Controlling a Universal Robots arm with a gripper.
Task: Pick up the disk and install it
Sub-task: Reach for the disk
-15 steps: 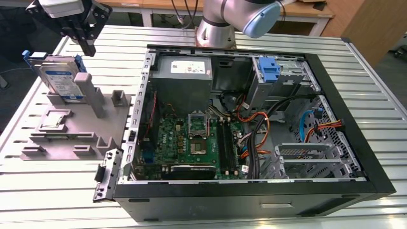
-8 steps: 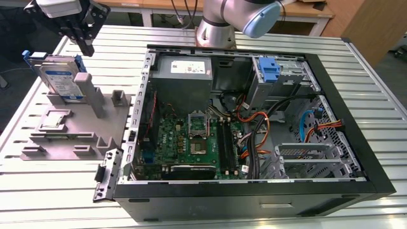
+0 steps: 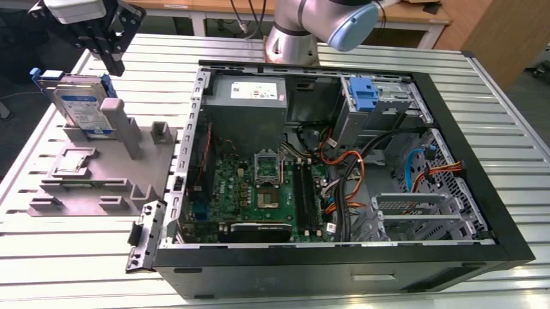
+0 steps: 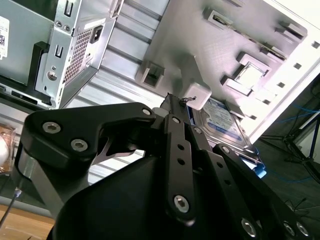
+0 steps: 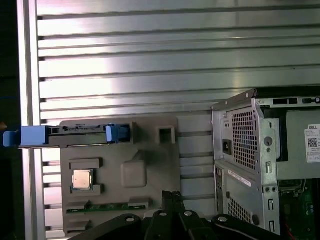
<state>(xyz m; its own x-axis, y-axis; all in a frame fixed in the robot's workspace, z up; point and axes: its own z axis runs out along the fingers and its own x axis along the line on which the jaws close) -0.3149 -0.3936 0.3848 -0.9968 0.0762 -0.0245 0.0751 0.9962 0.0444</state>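
The disk (image 3: 82, 106) stands upright on its edge in a slot of the grey holder plate (image 3: 102, 188) at the exterior view's left, its white-and-blue label facing outward and its blue carrier frame round the edges. My gripper (image 3: 113, 66) hangs above it, slightly toward the case, with its black fingers together and nothing between them. In the first wrist view the disk (image 5: 65, 135) appears edge-on beyond the gripper (image 5: 172, 195). The second wrist view has the gripper (image 4: 172, 99) near the disk's label (image 4: 222, 120).
The open computer case (image 3: 344, 264) lies on the slatted metal table (image 3: 77, 270), with motherboard, cables and an upright blue bracket (image 3: 365, 93) inside. A small square silver chip (image 5: 82, 179) sits on the holder plate. The arm's base (image 3: 292, 38) stands behind the case.
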